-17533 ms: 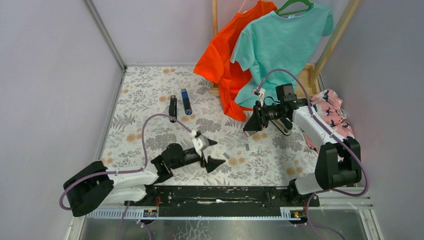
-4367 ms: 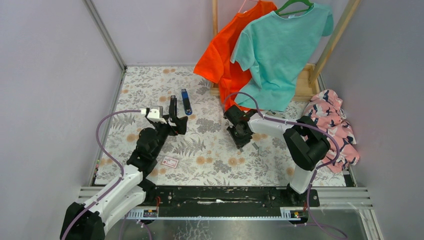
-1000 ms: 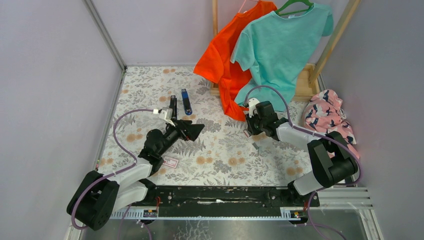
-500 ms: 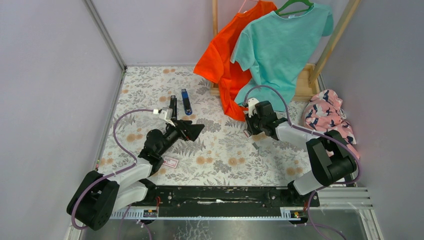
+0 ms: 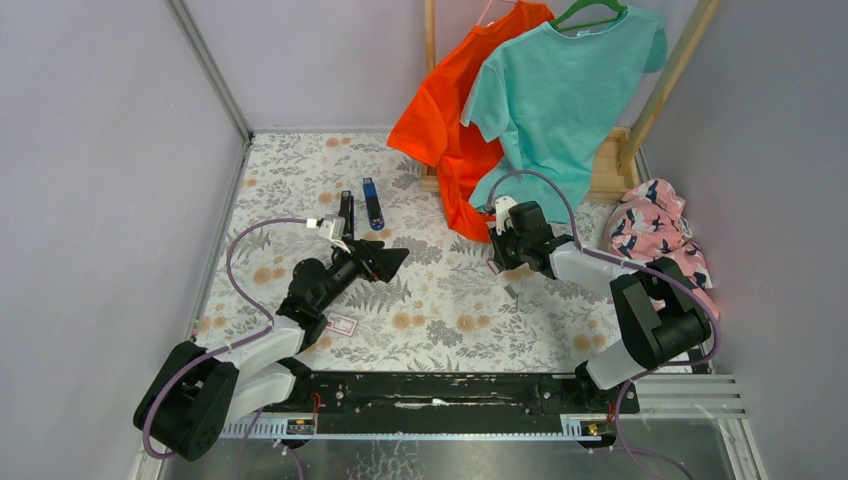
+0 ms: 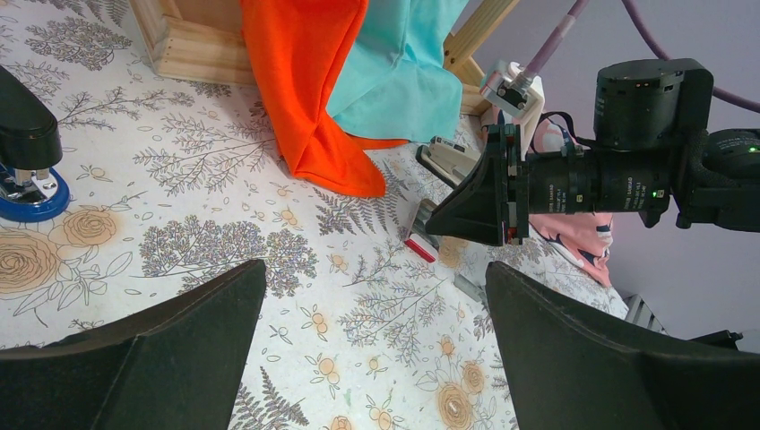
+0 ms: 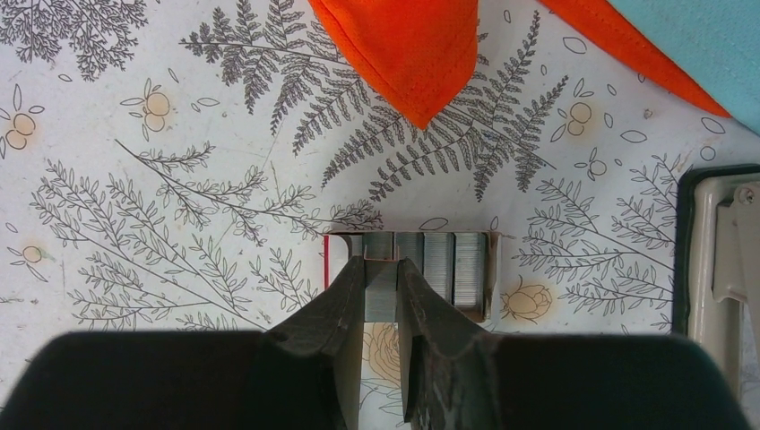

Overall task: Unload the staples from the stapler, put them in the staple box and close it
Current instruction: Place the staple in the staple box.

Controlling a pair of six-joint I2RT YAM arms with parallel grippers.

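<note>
My right gripper is shut on one silvery strip of staples that stands in a small open box with a red side, beside several more strips. The stapler lies open just right of the box, showing a beige-grey inside and a dark rim. It also shows in the left wrist view. The right arm hides it from above. My right gripper is low over the floral cloth. A loose strip lies near it. My left gripper is open and empty, hovering mid-table.
A second black stapler and a slim blue bar lie at the back left. A red-and-white card lies by the left arm. Orange and teal shirts hang on a wooden rack; pink cloth lies right.
Nothing has visibly moved in the last second. Since 4.4 s ago my left gripper swung right, away from the black stapler, and my right gripper turned onto the staple box.
</note>
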